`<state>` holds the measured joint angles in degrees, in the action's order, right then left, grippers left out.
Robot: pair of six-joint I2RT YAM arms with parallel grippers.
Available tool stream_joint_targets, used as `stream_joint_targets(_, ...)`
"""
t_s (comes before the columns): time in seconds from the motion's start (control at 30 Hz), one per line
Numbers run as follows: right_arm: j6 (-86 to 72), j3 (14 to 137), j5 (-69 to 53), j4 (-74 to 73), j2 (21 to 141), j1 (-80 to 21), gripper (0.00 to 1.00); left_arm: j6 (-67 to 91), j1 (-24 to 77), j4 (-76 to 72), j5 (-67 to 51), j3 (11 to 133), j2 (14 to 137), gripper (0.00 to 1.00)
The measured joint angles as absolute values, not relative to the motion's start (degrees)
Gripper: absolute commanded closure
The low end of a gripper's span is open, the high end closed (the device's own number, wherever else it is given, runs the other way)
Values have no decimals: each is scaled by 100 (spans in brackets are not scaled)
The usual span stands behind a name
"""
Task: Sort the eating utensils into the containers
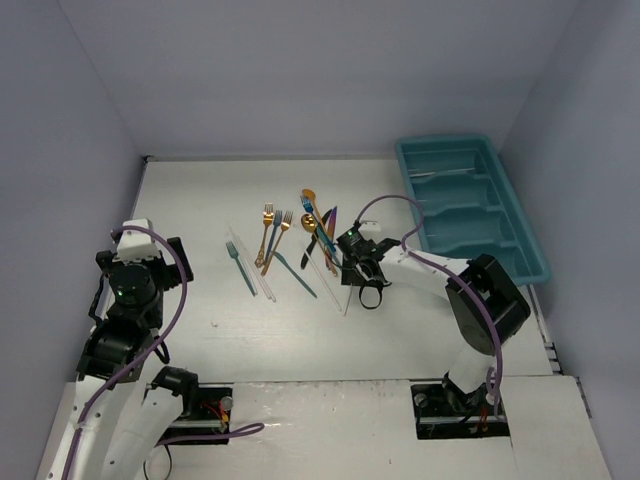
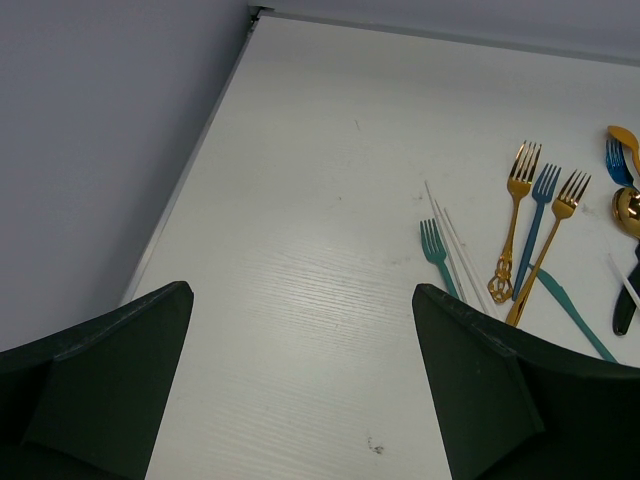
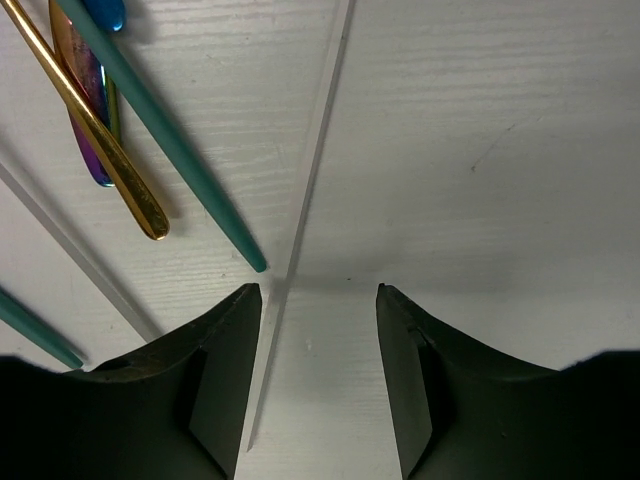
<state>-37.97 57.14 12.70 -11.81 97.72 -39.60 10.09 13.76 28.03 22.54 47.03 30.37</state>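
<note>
The eating utensils lie mid-table: gold forks [image 1: 266,235], a teal fork [image 1: 240,266], a teal knife [image 1: 296,273] and thin clear-white pieces [image 1: 258,272]. My right gripper [image 1: 358,274] is low over the table at the pile's right edge. In its wrist view the gripper [image 3: 320,290] is open, straddling one clear-white piece [image 3: 318,150] that lies close to the left finger [image 3: 225,350]. A teal handle [image 3: 170,150], a gold handle [image 3: 95,140] and an iridescent piece [image 3: 85,95] lie just beyond. My left gripper [image 2: 300,290] is wide open and empty, far left. The containers are one teal tray [image 1: 440,141].
The tray sits against the right wall at the back, with some pale pieces in its far compartment. From the left wrist I see gold forks [image 2: 515,215], a blue fork [image 2: 537,220] and a teal fork [image 2: 435,250]. Grey walls close in on three sides.
</note>
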Motion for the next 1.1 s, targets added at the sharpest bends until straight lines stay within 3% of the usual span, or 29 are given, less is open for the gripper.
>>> stream_joint_targets(0.4,-3907,5725,1283,-1129,10012,-4060,59,1009,1376,2803,2252,4703,3037,10)
stream_joint_targets(0.53,-3902,5711,1338,-1111,10012,-4060,70,1009,1376,2803,2252,4703,3037,10)
stream_joint_targets(0.8,-3886,5625,1449,-970,9987,-4047,99,1009,1376,2803,2252,4703,3037,10)
stream_joint_targets(1.1,-3874,5581,1505,-1026,9900,-3849,100,1009,1376,2803,2252,4703,3037,10)
